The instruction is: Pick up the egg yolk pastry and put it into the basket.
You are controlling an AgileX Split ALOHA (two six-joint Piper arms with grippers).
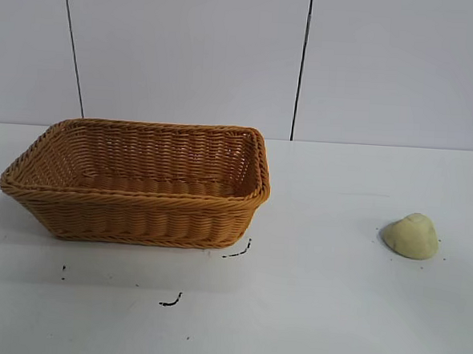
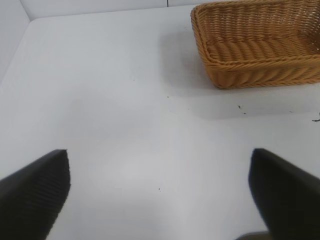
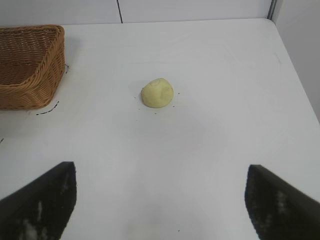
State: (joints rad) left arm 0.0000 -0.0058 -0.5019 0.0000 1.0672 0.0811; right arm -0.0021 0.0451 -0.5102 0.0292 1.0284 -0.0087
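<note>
The woven wicker basket (image 1: 136, 183) sits on the white bench (image 1: 317, 310) at the left of the scene in the exterior view, orange-brown, with flaring sides and a braided rim. Nothing lies inside it. The egg yolk pastry (image 1: 410, 235), a small pale yellow dome with faint ridges, rests on the bench at the right, well apart from the basket and outside it.

A few short black marks (image 1: 170, 301) show on the bench just in front of the basket's near right corner; they are scribbles, not letters. No brand, label or readable writing shows on the basket, the pastry or the bench.

Behind the bench stands a pale wall (image 1: 188, 54) of panels with dark vertical seams.

In its wrist view, the right hand (image 3: 160, 200) hovers over bare bench with its two dark fingers (image 3: 42, 202) spread wide, holding nothing; the pastry lies ahead of it, between the lines of the two fingers but well clear of them. The left hand (image 2: 160, 192) is likewise spread wide and empty above bare bench, with the basket farther ahead and off to one side.
</note>
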